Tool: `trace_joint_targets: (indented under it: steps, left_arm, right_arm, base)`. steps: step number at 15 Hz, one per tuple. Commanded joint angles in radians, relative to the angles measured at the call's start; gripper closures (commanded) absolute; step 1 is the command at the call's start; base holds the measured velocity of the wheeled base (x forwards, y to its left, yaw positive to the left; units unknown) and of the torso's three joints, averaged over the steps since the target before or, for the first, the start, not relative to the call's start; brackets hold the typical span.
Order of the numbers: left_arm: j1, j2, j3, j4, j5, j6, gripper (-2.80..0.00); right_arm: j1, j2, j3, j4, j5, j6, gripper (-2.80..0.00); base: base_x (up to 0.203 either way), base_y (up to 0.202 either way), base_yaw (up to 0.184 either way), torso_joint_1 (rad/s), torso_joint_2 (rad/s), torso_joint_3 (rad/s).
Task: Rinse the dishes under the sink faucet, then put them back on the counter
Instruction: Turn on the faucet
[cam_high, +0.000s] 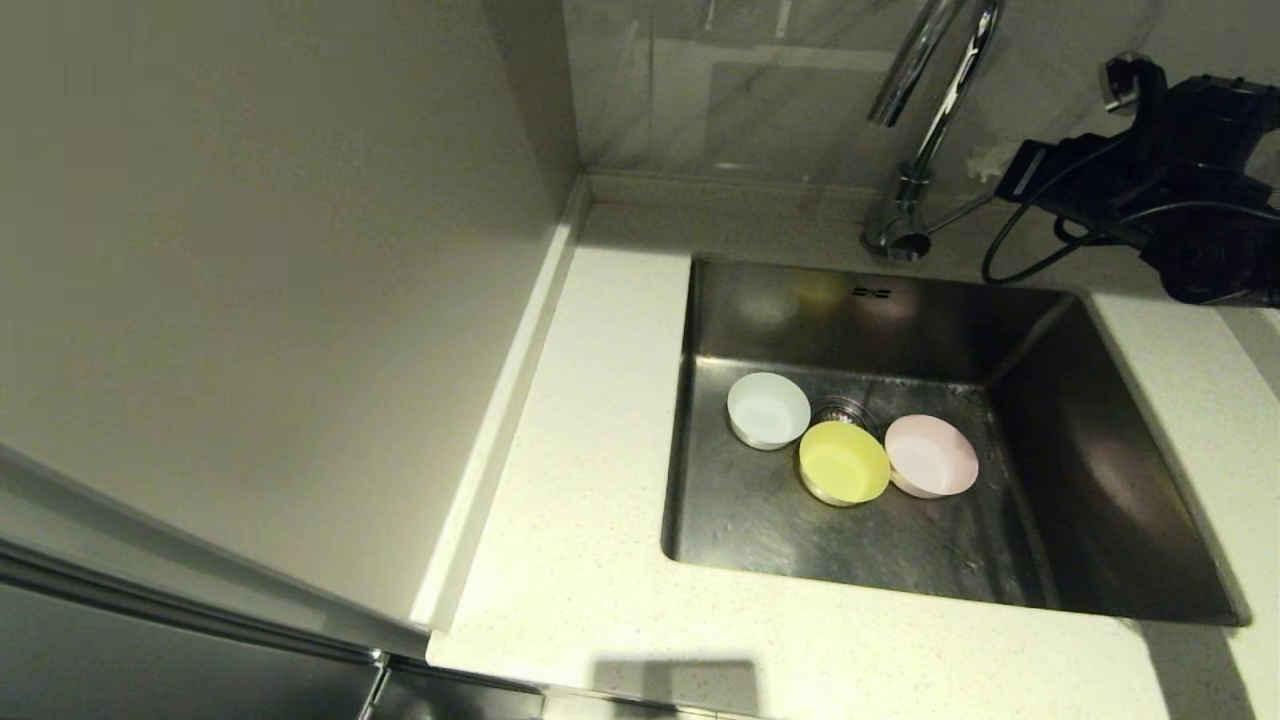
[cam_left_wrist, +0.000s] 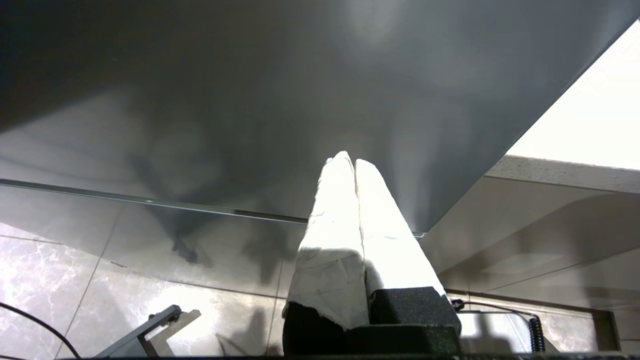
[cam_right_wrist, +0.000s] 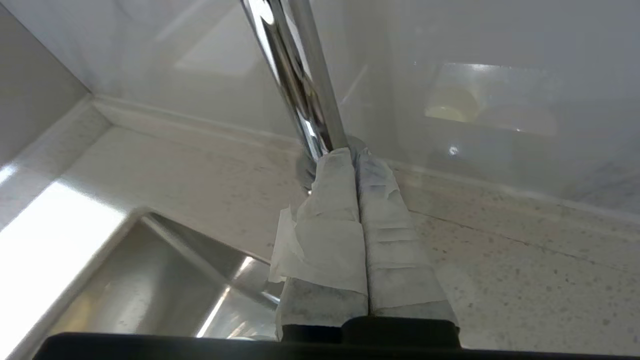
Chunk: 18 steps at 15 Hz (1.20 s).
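Observation:
Three dishes lie in the sink (cam_high: 1100, 480): a white bowl (cam_high: 768, 410), a yellow bowl (cam_high: 844, 462) and a pale pink bowl (cam_high: 931, 456), grouped round the drain. The chrome faucet (cam_high: 925, 120) rises behind the basin. My right gripper (cam_high: 990, 162) hangs at the back right, beside the faucet's thin side lever. In the right wrist view that gripper (cam_right_wrist: 355, 152) is shut on nothing, with its taped tips right at the foot of the faucet (cam_right_wrist: 295, 75). My left gripper (cam_left_wrist: 348, 159) is shut and empty, parked low in front of a dark cabinet face.
The counter (cam_high: 580, 520) runs along the sink's left and front, with a tall wall panel (cam_high: 250, 300) at its left. The drain strainer (cam_high: 843, 408) sits between the bowls. A black cable (cam_high: 1010, 260) loops from my right arm over the back edge.

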Motion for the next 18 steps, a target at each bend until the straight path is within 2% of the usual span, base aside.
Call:
trace_joint_targets:
  steps: [1, 3, 5, 7, 9, 13, 18]
  left_arm:
    - [0.0, -0.002, 0.0, 0.0, 0.0, -0.001, 0.0]
    - [0.0, -0.002, 0.0, 0.0, 0.0, -0.001, 0.0]
    - [0.0, -0.002, 0.0, 0.0, 0.0, -0.001, 0.0]
    - [0.0, -0.002, 0.0, 0.0, 0.0, -0.001, 0.0]
    - [0.0, -0.002, 0.0, 0.0, 0.0, -0.001, 0.0]
    - [0.0, -0.002, 0.0, 0.0, 0.0, -0.001, 0.0]
    - [0.0, -0.002, 0.0, 0.0, 0.0, -0.001, 0.0]
  right_arm:
    - [-0.001, 0.023, -0.006, -0.002, 0.003, -0.002, 0.0]
    - [-0.007, 0.036, -0.006, -0.006, 0.003, -0.008, 0.0]
    - [-0.028, 0.046, -0.005, -0.002, 0.005, -0.065, 0.0]
    - [-0.049, 0.042, 0.006, 0.007, 0.007, -0.073, 0.0]
    - [-0.073, 0.024, 0.015, 0.06, 0.025, -0.091, 0.0]
    - [-0.142, -0.033, 0.058, 0.098, 0.258, -0.092, 0.0]
    - [-0.141, -0.035, 0.056, 0.093, 0.268, -0.064, 0.0]
  base:
    - [0.0, 0.0, 0.0, 0.0, 0.0, 0.0]
    - [0.0, 0.0, 0.0, 0.0, 0.0, 0.0]
    - [0.0, 0.0, 0.0, 0.0, 0.0, 0.0]
    - [0.0, 0.0, 0.0, 0.0, 0.0, 0.0]
    - [0.0, 0.0, 0.0, 0.0, 0.0, 0.0]
    - [0.0, 0.0, 0.0, 0.0, 0.0, 0.0]
    - [0.0, 0.0, 0.0, 0.0, 0.0, 0.0]
